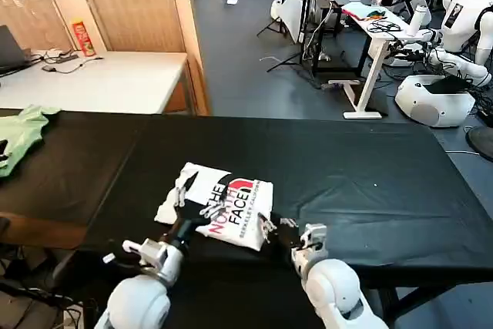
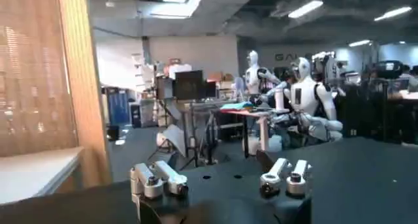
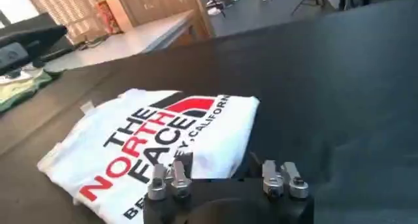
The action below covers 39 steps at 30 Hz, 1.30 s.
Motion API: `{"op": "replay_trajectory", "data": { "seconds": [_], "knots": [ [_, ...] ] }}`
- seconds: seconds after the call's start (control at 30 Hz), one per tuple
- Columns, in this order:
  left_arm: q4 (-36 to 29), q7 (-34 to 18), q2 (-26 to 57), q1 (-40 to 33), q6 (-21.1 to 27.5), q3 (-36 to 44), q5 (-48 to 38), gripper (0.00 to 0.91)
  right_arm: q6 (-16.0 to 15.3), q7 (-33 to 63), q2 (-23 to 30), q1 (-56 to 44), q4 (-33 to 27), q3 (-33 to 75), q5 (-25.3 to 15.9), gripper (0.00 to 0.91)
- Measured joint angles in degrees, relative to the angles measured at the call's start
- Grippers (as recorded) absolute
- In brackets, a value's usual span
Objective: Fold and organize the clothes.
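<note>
On black table (image 1: 370,167): folded T-shirt (image 1: 223,209); left gripper (image 1: 187,196), right gripper (image 1: 269,230) spread, empty.

We see a long table (image 1: 362,159) covered in black cloth, running across the head view from edge to edge. Near its front edge, left of the middle, lies a folded white T-shirt (image 1: 223,209), print side up, with "THE NORTH FACE" in black and red letters; in the right wrist view the same T-shirt (image 3: 157,140) lies flat on the black cloth (image 3: 326,81), a small tag sticking out at one edge. At the table's far left end we see a light-green garment (image 1: 19,132) lying crumpled, well apart from the T-shirt.
</note>
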Motion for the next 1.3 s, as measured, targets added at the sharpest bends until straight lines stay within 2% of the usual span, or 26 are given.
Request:
{"op": "replay_trajectory", "data": {
  "seconds": [0.2, 0.27, 0.3, 0.33, 0.37, 0.47, 0.57, 0.77, 0.87, 1.0, 1.13, 1.23, 1.3],
  "knots": [
    [-1.1, 0.1, -0.5, 2.4, -1.0, -2.4, 0.5, 0.878, -0.1, -1.3, -0.8, 1.2, -1.7, 0.5, 0.3, 0.059],
    [-1.3, 0.1, -0.7, 3.3, -1.4, -3.3, 0.5, 0.878, -0.7, -1.7, -1.6, 2.1, -2.3, 1.4, 1.7, 0.068],
    [-1.4, 0.0, -0.7, 3.9, -1.7, -3.9, 0.5, 0.878, -1.1, -1.8, -2.2, 2.8, -2.7, 2.0, 2.2, 0.127],
    [-1.4, 0.0, -0.7, 4.3, -1.9, -4.3, 0.6, 0.878, -1.8, -2.4, -3.0, 3.6, -3.2, 2.8, 2.6, 0.263],
    [-1.3, -0.1, -0.8, 4.8, -2.3, -4.7, 0.8, 0.878, -2.4, -3.1, -3.8, 4.5, -3.7, 3.4, 2.5, 0.878],
    [-0.8, -1.7, -0.9, 5.9, -3.5, -5.8, 1.0, 0.878, -3.4, -6.2, -7.0, 6.8, -4.8, 4.6, 0.7, 0.878],
    [-0.5, -2.2, -1.0, 7.0, -3.7, -6.7, 0.2, 0.878, -3.2, -8.7, -9.8, 6.8, -3.2, 4.7, -0.3, 0.878],
    [0.2, -2.6, -0.9, 8.5, -6.8, -8.3, -1.2, 0.878, 2.6, -6.8, -12.5, 1.2, 4.3, 5.4, -5.1, 0.878],
    [0.4, -3.0, -0.6, 9.0, -7.3, -8.5, -1.8, 0.878, 7.8, -4.4, -12.6, -3.2, 8.1, 6.1, -9.9, 0.878],
    [-0.8, -5.3, 0.1, 10.0, -5.0, -8.4, -4.1, 0.878, 15.6, -1.2, -12.2, -10.1, 11.4, 7.0, -14.8, 0.878],
    [-3.1, -7.7, 1.5, 12.4, -3.0, -8.6, -6.0, 0.878, 25.5, 3.9, -11.1, -18.0, 12.3, 7.6, -20.4, 0.878],
    [-4.8, -9.0, 2.0, 15.0, -1.3, -8.9, -6.8, 0.878, 31.0, 6.7, -10.5, -22.6, 12.3, 8.2, -23.0, 0.878],
    [-5.9, -9.5, 2.0, 17.0, -1.1, -9.0, -6.9, 0.878, 33.6, 8.0, -10.1, -25.4, 12.6, 8.7, -23.8, 0.878]
  ]
}}
